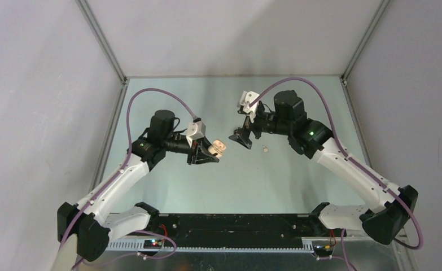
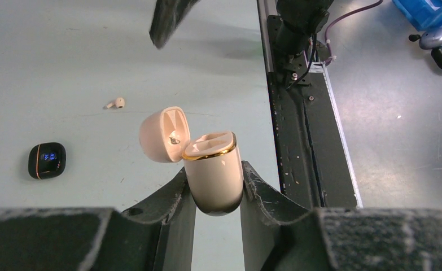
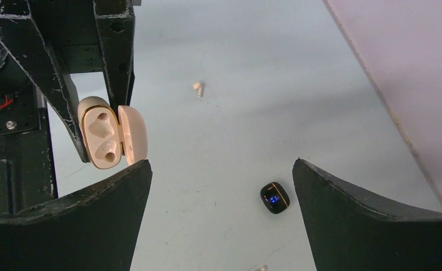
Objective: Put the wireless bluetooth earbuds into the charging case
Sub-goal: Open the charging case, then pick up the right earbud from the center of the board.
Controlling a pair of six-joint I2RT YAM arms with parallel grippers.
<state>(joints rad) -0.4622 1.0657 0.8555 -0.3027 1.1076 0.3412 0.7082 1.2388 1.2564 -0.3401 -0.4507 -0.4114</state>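
My left gripper (image 1: 210,151) is shut on the beige charging case (image 1: 220,147) and holds it above the table. In the left wrist view the case's gold-rimmed base sits between the fingers with its lid (image 2: 163,134) swung open. The right wrist view shows the case (image 3: 103,132) with two wells that look empty. A cream-white earbud (image 1: 265,149) lies on the table and also shows in the left wrist view (image 2: 117,103) and the right wrist view (image 3: 198,88). My right gripper (image 1: 242,137) is open and empty, hovering close to the right of the case.
A small black rounded object with a blue lit display (image 3: 275,197) lies on the table under my right gripper, also in the left wrist view (image 2: 47,160). A pale speck (image 3: 261,269) sits at the frame's bottom edge. Grey walls enclose the table.
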